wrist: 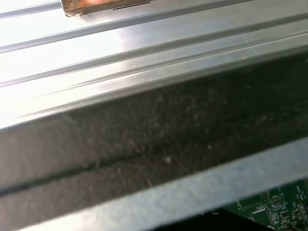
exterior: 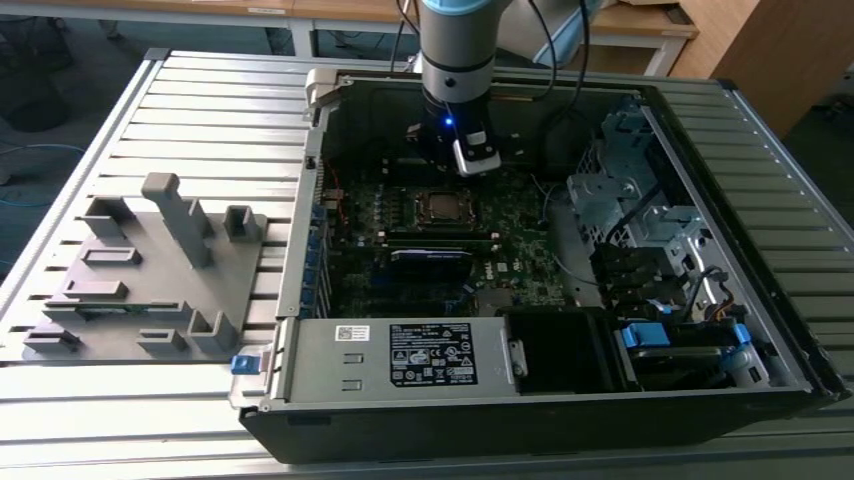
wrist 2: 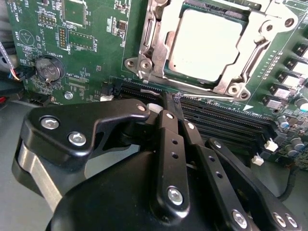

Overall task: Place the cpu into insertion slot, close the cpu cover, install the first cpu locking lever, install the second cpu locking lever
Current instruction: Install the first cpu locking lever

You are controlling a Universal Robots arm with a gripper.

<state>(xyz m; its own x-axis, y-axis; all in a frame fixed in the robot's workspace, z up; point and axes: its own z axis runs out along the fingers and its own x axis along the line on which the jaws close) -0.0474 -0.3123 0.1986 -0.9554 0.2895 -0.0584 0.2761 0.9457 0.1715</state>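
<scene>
- Silvery-grey cpu (wrist 2: 204, 45): seated flat in the insertion slot (wrist 2: 167, 57), on the green motherboard (wrist 2: 86, 82). Placing step judged done.
- Thin metal cpu cover (wrist 2: 151, 33): down over the chip, with the chip's face showing through the square cut-out. Closing step judged done as well.
- Black-fingered gripper (wrist 2: 169, 103): fingers drawn together at the tips, no gap visible between them. Nothing seen pinched, though something very thin at the tips is impossible to rule out.
- Tips poised just beside the socket's edge, over the long black memory slots (wrist 2: 231, 122), close to a thin bright locking lever (wrist 2: 147, 90) lying along that edge.
- Exterior view: arm reaching down into the open computer case (exterior: 534, 430), tool end hanging near the chip.
- Step in hand, as judged: first cpu locking lever. Whether latched under its hook: cannot tell.
- Next move, as judged, calls for closed tips used as a pusher on a thin, springy wire. Needs a steady press down and sideways under the hook, with no slip onto the memory slots or the small parts of the board.
</scene>
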